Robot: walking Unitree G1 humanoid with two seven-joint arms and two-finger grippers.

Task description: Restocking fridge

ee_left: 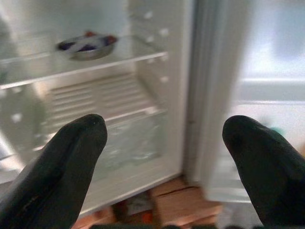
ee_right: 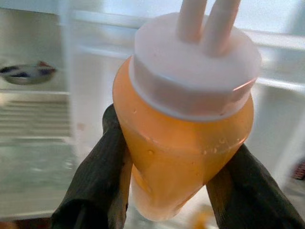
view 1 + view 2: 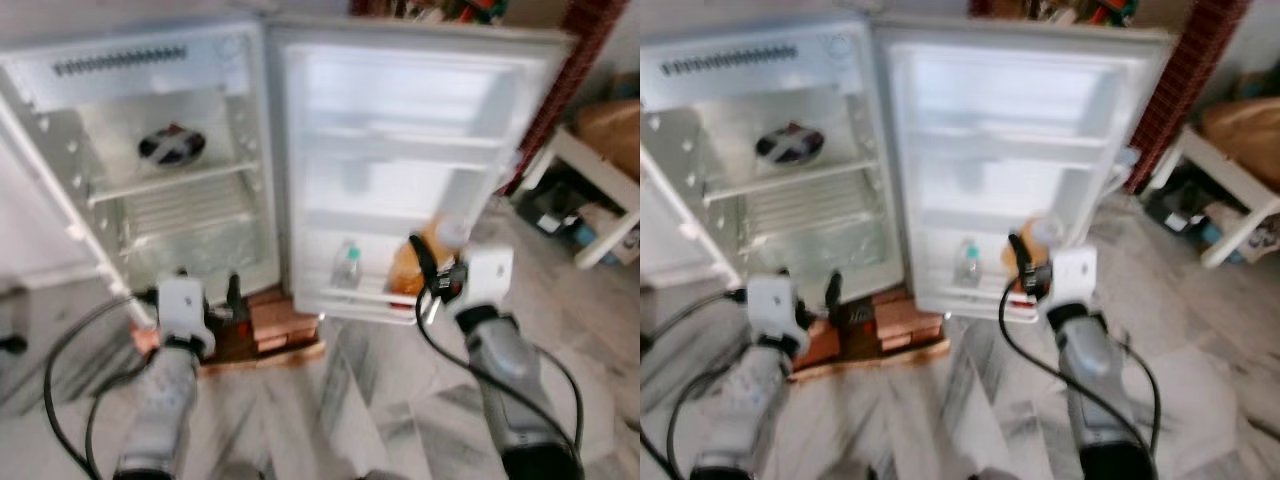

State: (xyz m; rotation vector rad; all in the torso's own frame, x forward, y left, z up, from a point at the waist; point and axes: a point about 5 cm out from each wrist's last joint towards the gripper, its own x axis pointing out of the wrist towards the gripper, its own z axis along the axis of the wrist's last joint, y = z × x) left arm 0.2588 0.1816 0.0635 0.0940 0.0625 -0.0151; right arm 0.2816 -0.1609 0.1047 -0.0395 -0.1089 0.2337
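Right gripper (image 2: pixel 167 191) fingers (image 2: pixel 97 176) clamped on the orange white-capped squeeze bottle (image 2: pixel 183 138), arm stretched to the open fridge door's lower shelf (image 3: pixel 365 298) beside a clear bottle (image 3: pixel 346 268), left gripper (image 1: pixel 164 143) spread wide facing the fridge interior (image 3: pixel 190 215).

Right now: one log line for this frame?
phase: stocking door | right gripper: shut on orange bottle, at door shelf | left gripper: open, facing fridge

text: none legible | orange bottle (image 2: pixel 183 143): no readable label | fridge (image 3: pixel 150 60): blurred, no readable markings
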